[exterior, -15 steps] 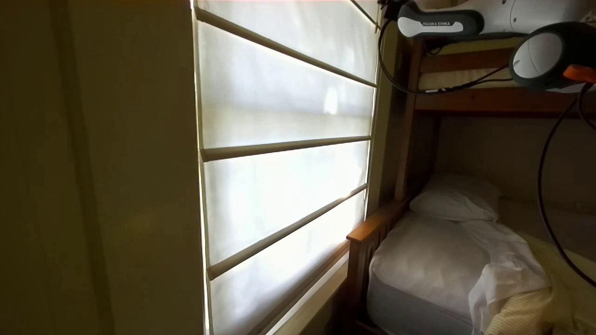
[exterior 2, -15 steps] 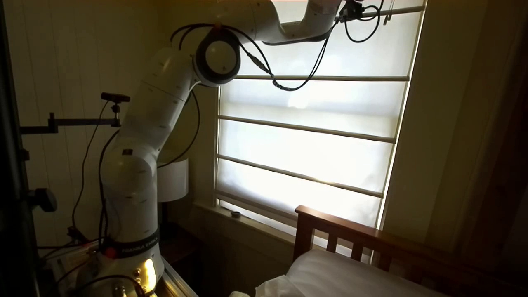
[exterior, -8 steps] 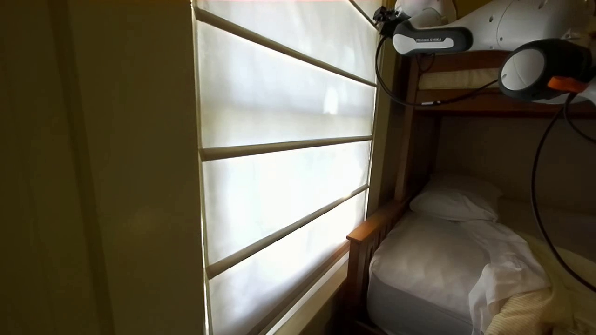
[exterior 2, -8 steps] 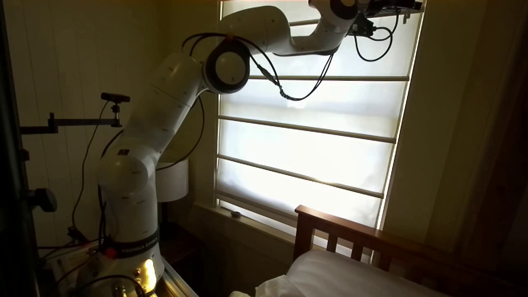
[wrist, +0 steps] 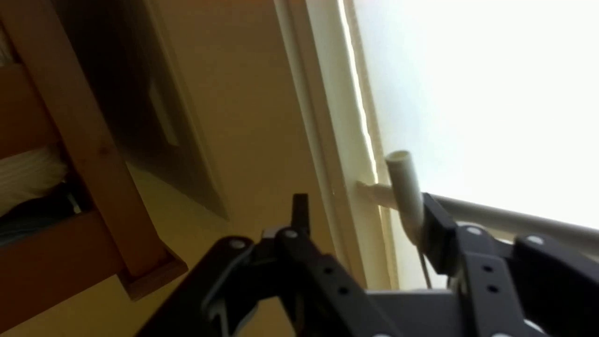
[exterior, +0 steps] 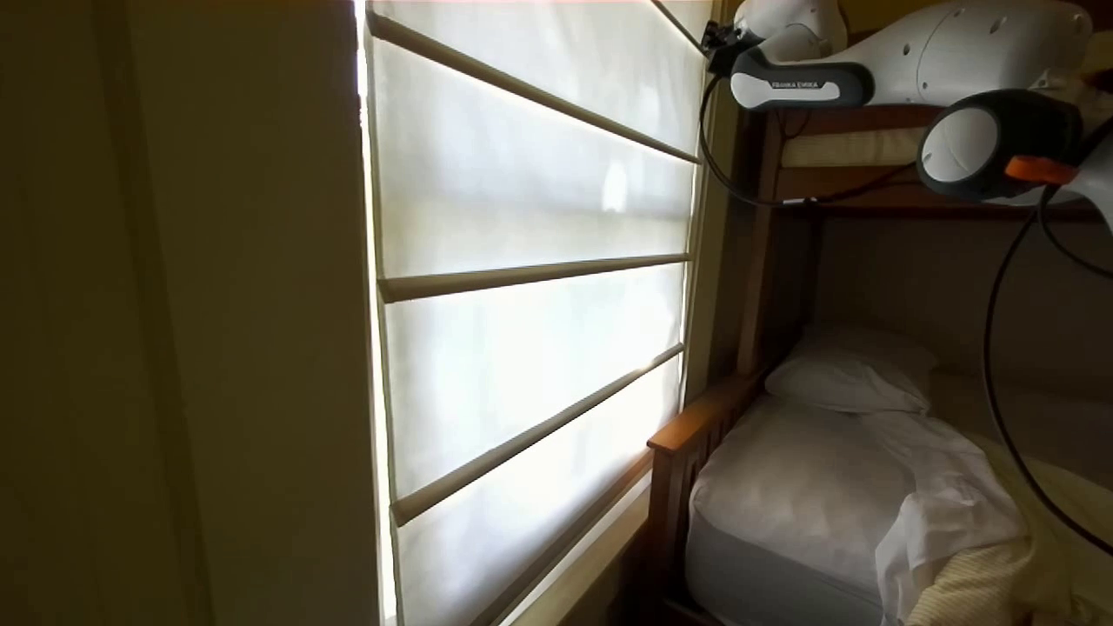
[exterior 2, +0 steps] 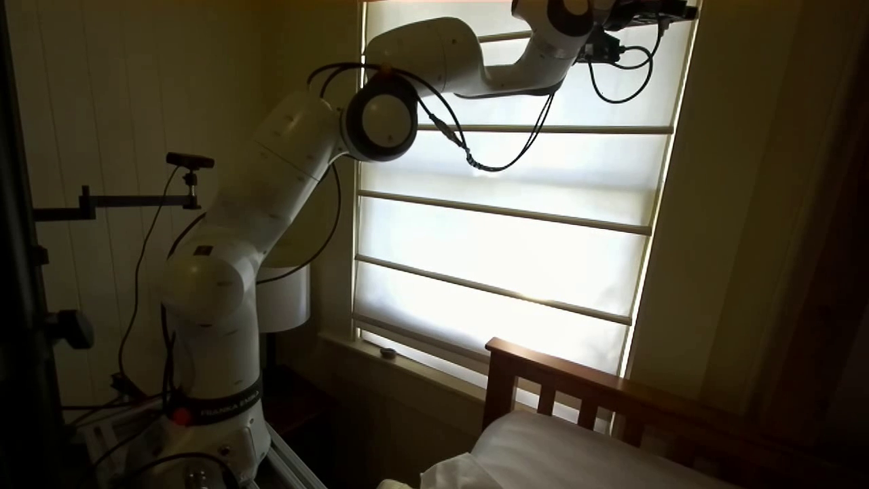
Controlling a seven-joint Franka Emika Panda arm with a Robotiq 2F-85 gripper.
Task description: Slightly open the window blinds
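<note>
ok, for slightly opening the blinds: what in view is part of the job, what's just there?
Part of the job:
window blinds
hand, open
white cylinder beside the hand, probably the blinds' cord pull

Just there:
lamp
wooden bunk bed
pillow
bedding
small dark object below the blinds, too small to identify

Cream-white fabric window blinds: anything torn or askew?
No tears visible in the cream-white fabric window blinds. One mild oddity: in an exterior view, a bright narrow sliver of light runs down their image-left edge, as if the fabric doesn't sit flush there.
</note>
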